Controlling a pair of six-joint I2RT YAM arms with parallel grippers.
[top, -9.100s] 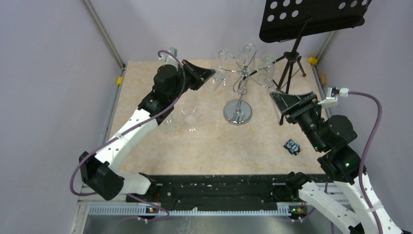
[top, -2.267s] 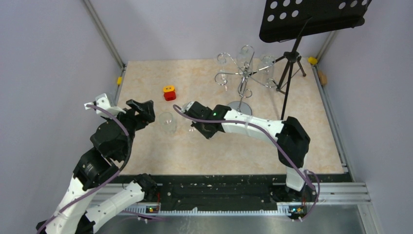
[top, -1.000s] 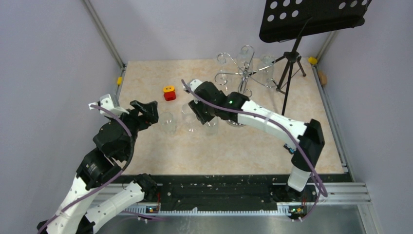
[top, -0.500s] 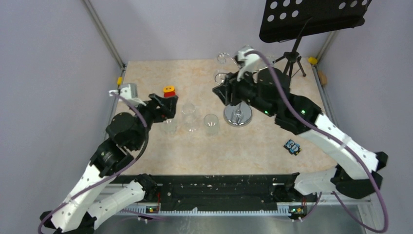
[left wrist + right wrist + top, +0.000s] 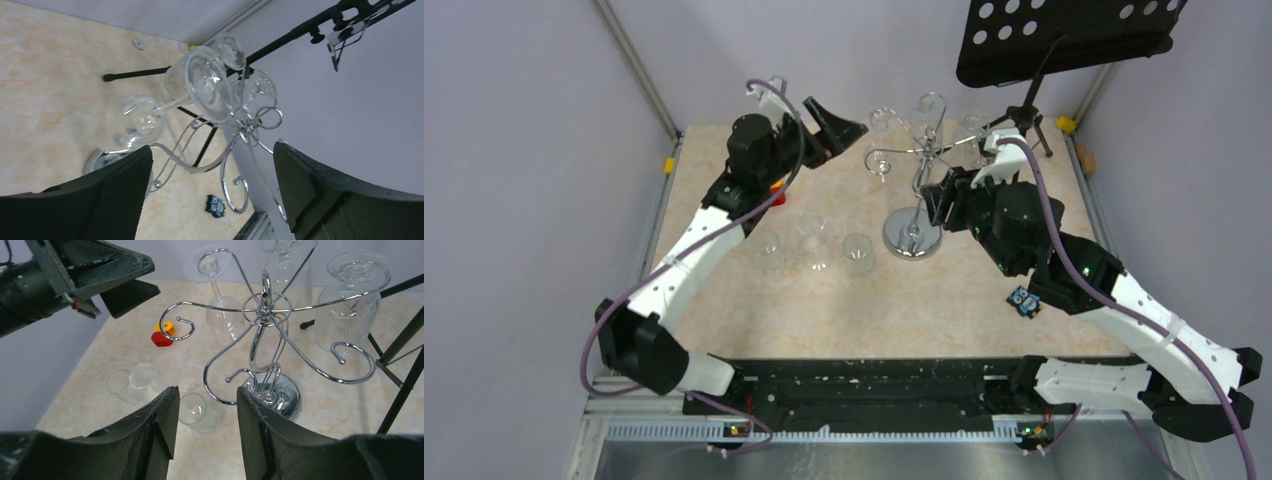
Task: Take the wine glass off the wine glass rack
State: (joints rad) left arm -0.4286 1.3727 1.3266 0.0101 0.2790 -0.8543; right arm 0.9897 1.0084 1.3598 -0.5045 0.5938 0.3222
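Pale lilac walls close round the marbled table (image 5: 984,310), and behind the wine glass rack (image 5: 912,233) stands the black music stand (image 5: 1064,40), which you can leave alone. Both your arms are up at the rack. The left gripper (image 5: 210,147) sits level with its curled arms on the left side, jaws spread wide with nothing between them. The right gripper (image 5: 206,392) looks down on the rack from the near right, fingers parted and likewise empty. I judge the job partly done at best. Three standing glasses (image 5: 812,240) are upright on the table just left of the rack's base, all apparently empty, while three hanging glasses (image 5: 350,315) are bowl-down on the loops. The wine glass (image 5: 222,315) on the rack's left arm, nearest your left gripper, looks like the one to take next — nothing grips it yet. Further left of the rack lies a red-and-yellow block (image 5: 162,335); near right of its base sits a small black-and-blue object (image 5: 1024,300).
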